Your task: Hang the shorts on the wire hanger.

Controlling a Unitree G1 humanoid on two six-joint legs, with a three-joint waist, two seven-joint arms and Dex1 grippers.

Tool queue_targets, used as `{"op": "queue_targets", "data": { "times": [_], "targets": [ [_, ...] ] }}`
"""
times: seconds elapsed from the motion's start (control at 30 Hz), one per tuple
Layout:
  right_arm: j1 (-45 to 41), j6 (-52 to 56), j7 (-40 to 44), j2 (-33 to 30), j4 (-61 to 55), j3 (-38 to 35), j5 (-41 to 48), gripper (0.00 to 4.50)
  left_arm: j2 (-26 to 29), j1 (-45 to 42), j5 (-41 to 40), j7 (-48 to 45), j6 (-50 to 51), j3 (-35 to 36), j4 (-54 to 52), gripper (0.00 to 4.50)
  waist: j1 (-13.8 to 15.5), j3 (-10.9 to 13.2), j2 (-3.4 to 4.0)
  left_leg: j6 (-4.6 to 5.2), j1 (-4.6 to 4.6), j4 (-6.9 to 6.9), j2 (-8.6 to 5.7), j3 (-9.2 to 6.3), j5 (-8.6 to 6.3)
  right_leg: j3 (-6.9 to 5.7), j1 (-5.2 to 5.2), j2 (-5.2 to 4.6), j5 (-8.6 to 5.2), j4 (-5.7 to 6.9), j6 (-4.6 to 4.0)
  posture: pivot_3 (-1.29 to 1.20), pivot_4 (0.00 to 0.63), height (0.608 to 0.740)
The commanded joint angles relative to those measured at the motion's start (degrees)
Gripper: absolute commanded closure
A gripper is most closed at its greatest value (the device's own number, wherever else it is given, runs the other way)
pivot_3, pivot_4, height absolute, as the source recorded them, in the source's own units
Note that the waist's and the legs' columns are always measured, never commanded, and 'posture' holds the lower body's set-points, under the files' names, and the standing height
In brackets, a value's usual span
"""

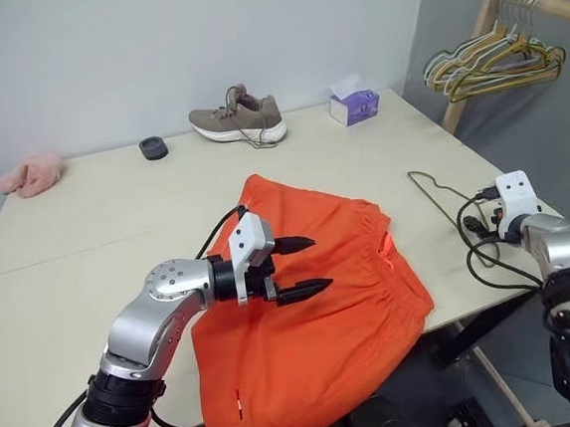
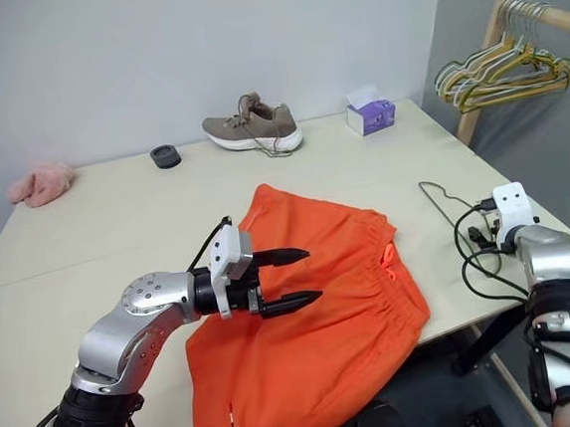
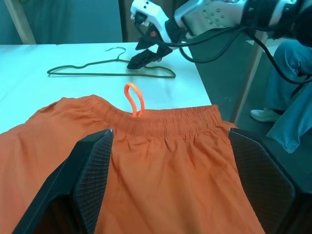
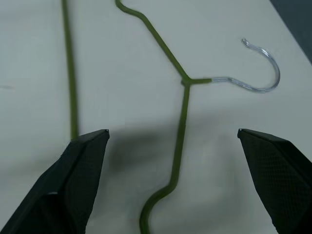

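The orange shorts [image 1: 314,321] lie spread on the table [image 1: 116,218], their lower part drooping over the front edge. The gathered waistband [image 3: 165,119] and its looped drawstring [image 3: 134,99] face the right side. My left gripper [image 1: 321,261] hovers just over the middle of the shorts, pointing right, open and empty. The wire hanger [image 1: 433,197] lies flat near the table's right edge, olive with a silver hook [image 4: 263,68]. Low down, just short of the hanger's neck, my right gripper [image 4: 173,132] is open, with one shoulder wire [image 4: 181,112] running between its fingers, apart from them.
Along the table's back stand a tan shoe [image 1: 238,119], a purple tissue box [image 1: 354,104], a black disc [image 1: 153,147] and a pink fluffy item [image 1: 32,175]. A wooden rack with pastel hangers [image 1: 496,55] is at the far right. A person's legs [image 3: 292,97] are beyond the right edge.
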Motion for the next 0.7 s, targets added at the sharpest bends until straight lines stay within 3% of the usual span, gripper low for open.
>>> {"op": "queue_targets", "data": {
  "times": [0.03, 0.07, 0.17, 0.53, 0.57, 0.7],
  "targets": [
    [-3.1, -2.0, 1.5, -1.5, 5.7, 1.6, -0.6, 0.00, 0.0, -0.4, -0.3, 0.6, -0.1, 0.7, -1.8, 0.53, 0.0, 0.0, 0.00, 0.00, 0.00, 0.00, 0.00, 0.00, 0.00, 0.00, 0.00, 0.00, -0.01, 0.00, 0.01, -0.24, 0.036, 0.740],
    [-3.7, -1.5, 2.5, -1.6, 7.7, 1.8, -0.4, 0.00, 0.0, -0.3, -0.2, 0.6, -0.2, 0.8, -1.8, 0.53, 0.0, 0.0, -0.01, 0.00, 0.01, 0.00, 0.01, 0.00, 0.00, 0.00, 0.01, 0.01, -0.02, -0.01, 0.03, -0.24, 0.036, 0.740],
    [-5.7, 0.2, 4.2, -1.8, 13.8, 2.3, -0.2, 0.57, 0.2, 0.2, -0.1, 0.4, -0.8, 0.9, -1.4, 0.47, 0.0, 0.0, -0.07, 0.00, 0.05, 0.03, 0.01, 0.00, 0.00, 0.00, 0.08, 0.01, 0.00, -0.02, 0.06, -0.24, 0.035, 0.740],
    [-5.9, -2.3, 0.3, -0.6, 19.4, 3.6, 0.0, 4.31, -0.1, 1.1, 1.1, -0.4, -3.4, 0.7, 0.7, 0.47, 0.6, -0.7, -0.89, 0.01, 0.13, 0.08, 0.02, -0.20, -0.01, -0.22, 0.48, -0.01, 0.08, -0.41, 0.12, -0.25, 0.036, 0.740],
    [-6.0, -2.0, 0.0, -0.6, 19.5, 3.1, 0.5, 4.49, -0.1, 1.2, 1.1, -0.4, -3.5, 0.7, 0.8, 0.47, 0.6, -0.7, -0.88, 0.02, 0.14, 0.08, 0.02, -0.23, -0.01, -0.25, 0.53, -0.02, 0.09, -0.48, 0.12, -0.25, 0.036, 0.740],
    [-5.7, -5.5, -0.1, -1.6, 16.5, 2.7, 0.5, 4.49, 0.0, 1.7, 1.6, -0.4, -4.6, 1.0, 2.0, 0.47, 0.7, -0.8, -0.84, 0.03, 0.10, -0.01, 0.08, -0.32, -0.02, -0.35, 0.64, 0.00, 0.21, -0.87, 0.10, -0.25, 0.037, 0.740]
  ]
}}
